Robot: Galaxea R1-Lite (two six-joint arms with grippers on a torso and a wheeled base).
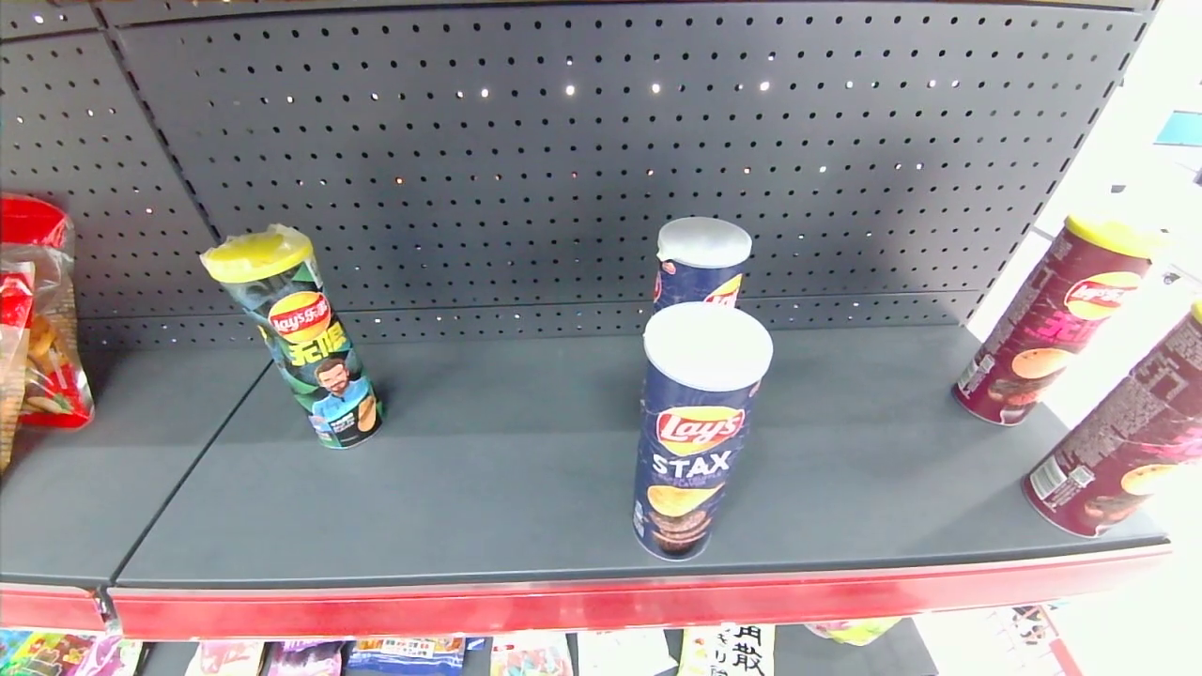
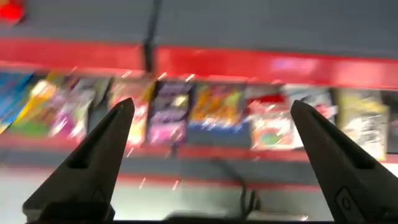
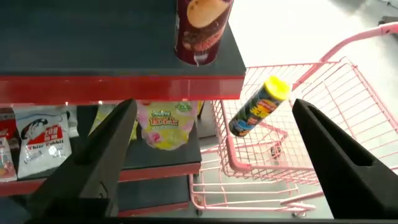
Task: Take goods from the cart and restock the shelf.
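On the grey shelf [image 1: 526, 469] stand a green can with a yellow lid [image 1: 300, 343] at the left, two dark blue cans with white lids, one near the front [image 1: 695, 432] and one behind it [image 1: 700, 265], and two maroon cans at the right end [image 1: 1052, 324] [image 1: 1127, 441]. A dark can with a yellow lid [image 3: 258, 107] leans inside the pink cart [image 3: 311, 155]. My right gripper [image 3: 214, 158] is open below the shelf edge, its right finger in front of the cart. My left gripper [image 2: 211, 155] is open, facing the lower shelf of packets [image 2: 211, 115].
Red snack bags [image 1: 33, 319] sit at the shelf's far left. A maroon can [image 3: 200, 28] stands at the shelf end above the cart. Packets [image 3: 165, 124] fill the lower shelf. The shelf's red front edge [image 1: 601, 601] runs across.
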